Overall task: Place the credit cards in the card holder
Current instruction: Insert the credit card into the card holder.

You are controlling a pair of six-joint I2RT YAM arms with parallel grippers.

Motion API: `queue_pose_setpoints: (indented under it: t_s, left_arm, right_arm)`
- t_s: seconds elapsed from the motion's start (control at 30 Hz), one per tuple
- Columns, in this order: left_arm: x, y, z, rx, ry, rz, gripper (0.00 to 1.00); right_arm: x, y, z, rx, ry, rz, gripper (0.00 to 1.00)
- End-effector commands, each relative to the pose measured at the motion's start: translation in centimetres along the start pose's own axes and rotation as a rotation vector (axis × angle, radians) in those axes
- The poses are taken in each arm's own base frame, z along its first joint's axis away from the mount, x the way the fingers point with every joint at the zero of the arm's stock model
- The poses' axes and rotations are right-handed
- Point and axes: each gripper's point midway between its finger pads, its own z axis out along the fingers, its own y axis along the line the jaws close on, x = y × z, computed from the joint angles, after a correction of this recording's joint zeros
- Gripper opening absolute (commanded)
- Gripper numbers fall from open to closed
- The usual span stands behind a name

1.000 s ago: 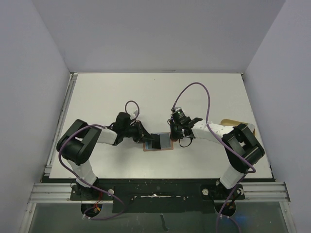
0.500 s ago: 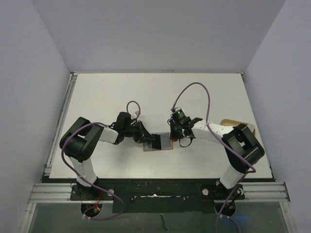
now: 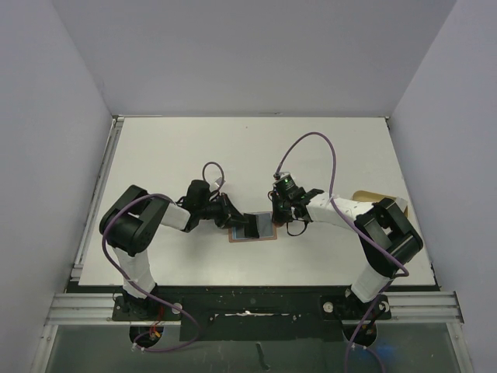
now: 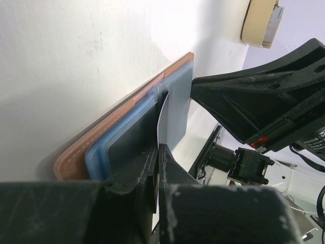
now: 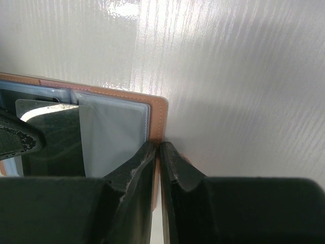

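The reddish-brown card holder (image 3: 254, 228) lies open on the table between both arms. My left gripper (image 3: 235, 219) is shut on a dark credit card (image 3: 249, 226), held tilted over the holder's left pocket. In the left wrist view the card (image 4: 159, 119) shows edge-on between the shut jaws (image 4: 158, 148), its far end against the blue-lined pocket (image 4: 114, 147). My right gripper (image 3: 277, 218) is shut on the holder's right edge. In the right wrist view its jaws (image 5: 158, 146) pinch the brown leather rim (image 5: 156, 119) beside the clear right pocket (image 5: 114, 132), and the card (image 5: 51, 134) shows at left.
A tan oval tray (image 3: 368, 196) sits at the right, behind my right arm, and also shows in the left wrist view (image 4: 259, 23). White table all round, grey walls at the left, back and right.
My left arm's elbow has shifted slightly to the right. The card, the holder and my right gripper stay where they were.
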Motion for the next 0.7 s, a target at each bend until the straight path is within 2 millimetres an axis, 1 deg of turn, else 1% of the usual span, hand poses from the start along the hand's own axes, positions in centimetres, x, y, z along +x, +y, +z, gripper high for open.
queue_pose_setpoints:
  t_s: [0.0, 0.17, 0.47, 0.67]
  left_arm:
    - [-1.3, 0.1, 0.4, 0.006, -0.059, 0.031, 0.00]
    - [-1.4, 0.1, 0.2, -0.004, -0.069, 0.044, 0.00]
    - [-1.2, 1.4, -0.7, -0.081, -0.072, 0.105, 0.00]
    - [-1.4, 1.3, -0.9, -0.107, -0.056, 0.134, 0.00]
  right_arm:
    - [0.8, -0.7, 0.1, 0.025, 0.010, 0.001, 0.11]
    - [0.9, -0.6, 0.1, 0.023, 0.011, 0.003, 0.11]
    - [0.8, -0.7, -0.1, 0.024, 0.006, 0.002, 0.11]
    - [0.8, -0.6, -0.1, 0.026, 0.008, 0.000, 0.10]
